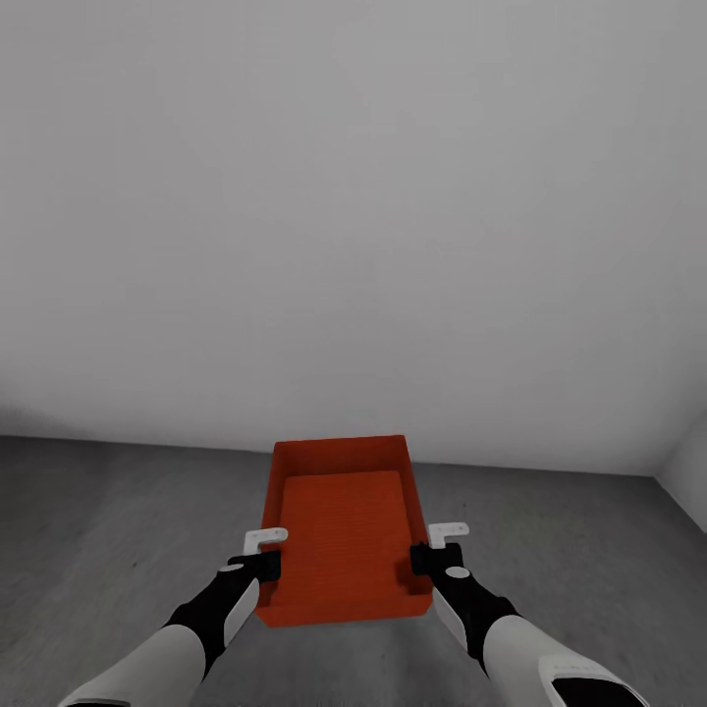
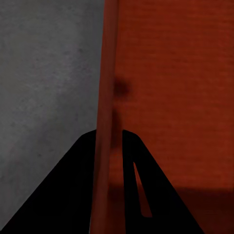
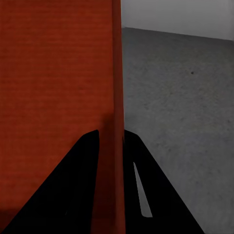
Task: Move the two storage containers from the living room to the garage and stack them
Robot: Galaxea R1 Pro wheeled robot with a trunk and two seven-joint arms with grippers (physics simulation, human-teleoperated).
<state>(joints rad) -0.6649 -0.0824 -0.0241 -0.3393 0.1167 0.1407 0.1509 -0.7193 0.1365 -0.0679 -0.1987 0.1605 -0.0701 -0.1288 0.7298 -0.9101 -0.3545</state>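
Note:
An orange-red open-topped storage container [image 1: 344,525] sits between my two arms over the dark grey garage floor [image 1: 118,520]. My left gripper [image 1: 263,565] is shut on its left wall and my right gripper [image 1: 429,560] on its right wall. In the left wrist view the black fingers [image 2: 68,190] of the left gripper [image 2: 108,141] straddle the thin wall of the container [image 2: 175,87]. The right wrist view shows the same grip, with the right gripper [image 3: 111,139] clamped on the container [image 3: 53,83] wall. I cannot tell whether its base touches the floor.
A plain white-grey wall [image 1: 353,216] rises close ahead and meets the floor just beyond the container. Another wall [image 1: 687,471] closes the corner at the right. Rough grey floor [image 3: 180,97] spreads on both sides of the box.

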